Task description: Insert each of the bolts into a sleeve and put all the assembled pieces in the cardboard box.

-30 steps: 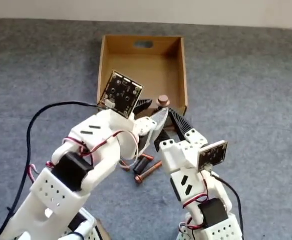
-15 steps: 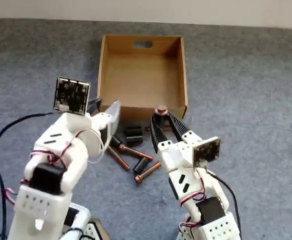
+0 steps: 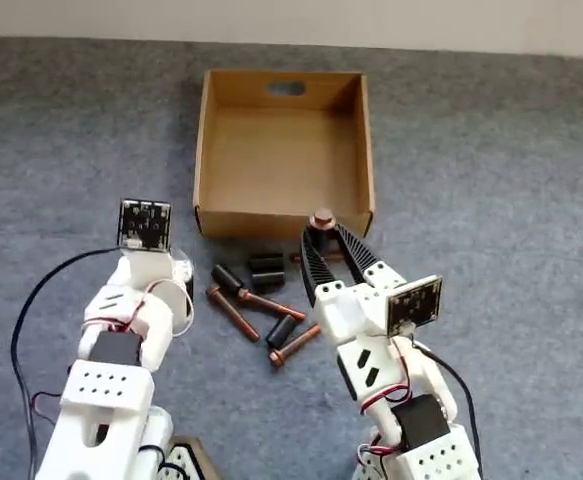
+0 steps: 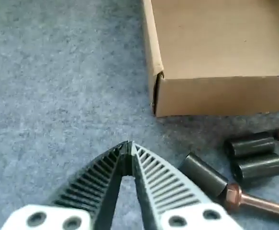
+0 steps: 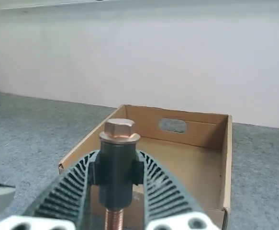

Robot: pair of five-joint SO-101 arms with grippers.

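Note:
My right gripper (image 3: 323,233) is shut on a black sleeve (image 5: 116,167) with a copper bolt (image 5: 119,130) through it, held upright. It hangs just in front of the near wall of the cardboard box (image 3: 286,150), which has nothing in it. Loose on the carpet lie black sleeves (image 3: 266,268) and copper bolts (image 3: 233,310); one bolt (image 4: 256,204) has its head against the end of a sleeve (image 4: 204,175). My left gripper (image 4: 128,148) is shut on nothing, low over the carpet, near the box's front left corner (image 4: 156,93) and beside those parts.
Grey carpet surrounds the box on all sides. The left arm (image 3: 131,320) sits folded back at the lower left, the right arm (image 3: 381,340) at the lower middle. A pale wall (image 5: 177,52) rises behind the box.
The left arm has swung away from the right gripper and the box front, back to the lower left. The right gripper keeps holding the bolt and sleeve in nearly the same spot.

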